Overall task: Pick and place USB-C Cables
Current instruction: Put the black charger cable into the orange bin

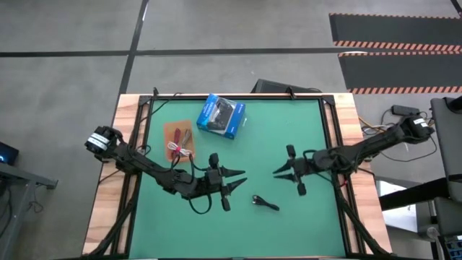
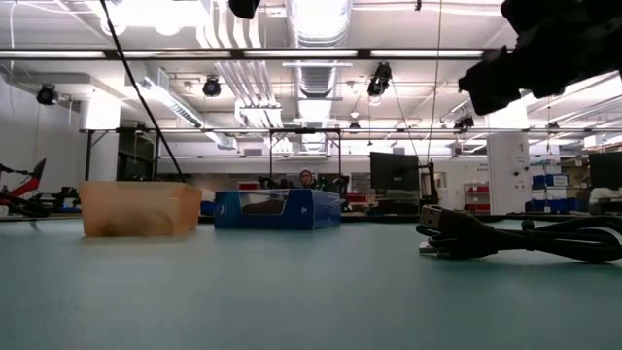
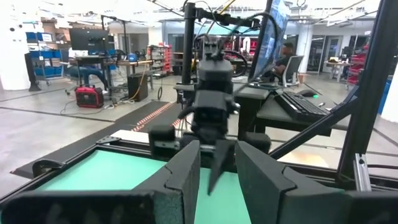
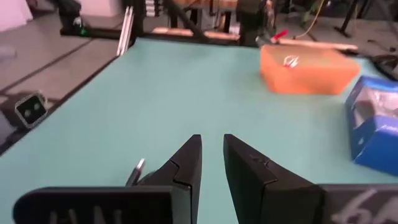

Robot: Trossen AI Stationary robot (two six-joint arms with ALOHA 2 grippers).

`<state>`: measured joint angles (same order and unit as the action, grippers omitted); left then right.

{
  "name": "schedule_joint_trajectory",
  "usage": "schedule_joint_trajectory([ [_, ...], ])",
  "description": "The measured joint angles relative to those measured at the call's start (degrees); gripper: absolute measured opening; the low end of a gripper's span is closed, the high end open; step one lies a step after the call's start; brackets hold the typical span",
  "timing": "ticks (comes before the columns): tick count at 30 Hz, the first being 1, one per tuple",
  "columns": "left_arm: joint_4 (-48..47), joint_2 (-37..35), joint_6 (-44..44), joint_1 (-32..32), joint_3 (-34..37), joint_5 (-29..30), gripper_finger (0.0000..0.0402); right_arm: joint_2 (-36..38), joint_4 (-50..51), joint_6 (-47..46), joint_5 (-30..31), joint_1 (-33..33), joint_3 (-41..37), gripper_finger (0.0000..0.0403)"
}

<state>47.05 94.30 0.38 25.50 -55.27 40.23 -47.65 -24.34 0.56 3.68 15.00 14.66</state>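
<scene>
1 black cable [image 1: 266, 203] lies loose on the table [image 1: 289, 130], near the left gripper [image 1: 228, 189] and between it and the right gripper [image 1: 289, 178]; both are spread and hold nothing. At least 2 cables [image 1: 180, 148] appear to rest in the brown tray [image 1: 175, 130] behind the left gripper, so most of the job looks done. No writing on the blue box [image 1: 221, 117] can be read.

The left gripper [image 3: 217, 171] hangs over the green table [image 3: 109, 171] with its two dark fingers [image 3: 180, 174] parted by a narrow gap. Facing it across the mat is the right gripper [image 3: 214, 163], its fingers pointing sideways. Beyond the table's far edge, a person [image 3: 286, 56] sits at a desk with a keyboard [image 3: 301, 104].
</scene>
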Motion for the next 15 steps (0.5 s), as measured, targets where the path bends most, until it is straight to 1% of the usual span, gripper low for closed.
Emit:
schedule_joint_trajectory([
  [5,0.07,0.0,0.0,-0.02,0.0,0.2,0.0089,-4.42,0.23,-1.53,3.56,5.61,0.7,0.0059],
  [9,0.08,0.0,0.0,-0.04,0.02,0.22,0.0089,-8.23,1.83,-4.02,4.45,8.61,2.67,0.0059],
  [15,0.07,0.0,0.0,-0.04,0.02,0.2,0.0089,-14.91,10.69,-6.88,5.43,12.28,8.46,0.0059],
])
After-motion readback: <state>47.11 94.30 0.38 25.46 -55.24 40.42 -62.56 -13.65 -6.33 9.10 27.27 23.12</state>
